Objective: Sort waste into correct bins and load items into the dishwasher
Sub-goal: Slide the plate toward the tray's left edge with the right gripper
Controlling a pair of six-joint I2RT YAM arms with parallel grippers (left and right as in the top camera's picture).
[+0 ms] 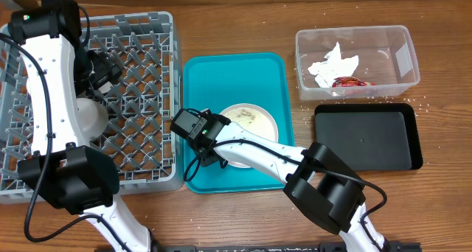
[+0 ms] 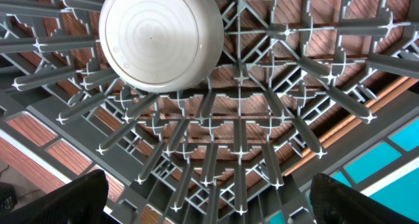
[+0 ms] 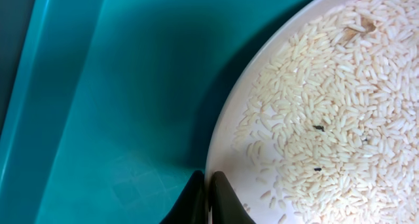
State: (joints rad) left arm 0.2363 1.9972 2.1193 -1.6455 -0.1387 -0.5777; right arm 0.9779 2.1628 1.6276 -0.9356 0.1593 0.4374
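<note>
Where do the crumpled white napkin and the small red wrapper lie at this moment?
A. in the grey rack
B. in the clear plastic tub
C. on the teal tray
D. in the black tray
B: the overhead view shows the napkin and the red wrapper both lying inside the clear tub.

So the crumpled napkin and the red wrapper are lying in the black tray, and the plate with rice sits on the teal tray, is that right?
Not quite. The overhead view shows the napkin and the red wrapper in the clear tub, not in the black tray beside it. The plate with rice does sit on the teal tray.
</note>
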